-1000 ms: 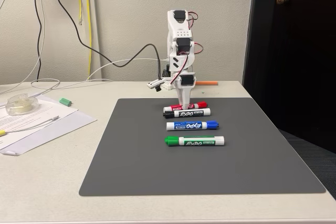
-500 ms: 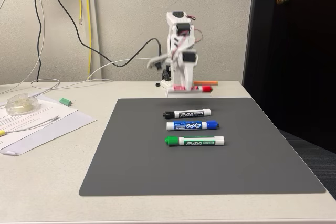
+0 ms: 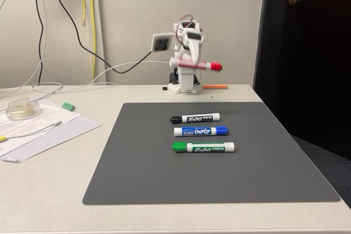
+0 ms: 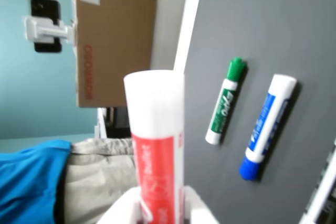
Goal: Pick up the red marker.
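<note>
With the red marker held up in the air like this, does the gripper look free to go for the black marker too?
Probably not yet. The gripper is shut on the red marker, so its jaws are occupied. The black marker itself lies uncovered on the grey mat, apart from the blue marker.

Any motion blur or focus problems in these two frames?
Fixed view: the end effector and red marker are smeared by motion; the mat's three markers, like the green marker, are crisp. Wrist view: the red marker is close and soft; the cardboard box behind is blurry too.
</note>
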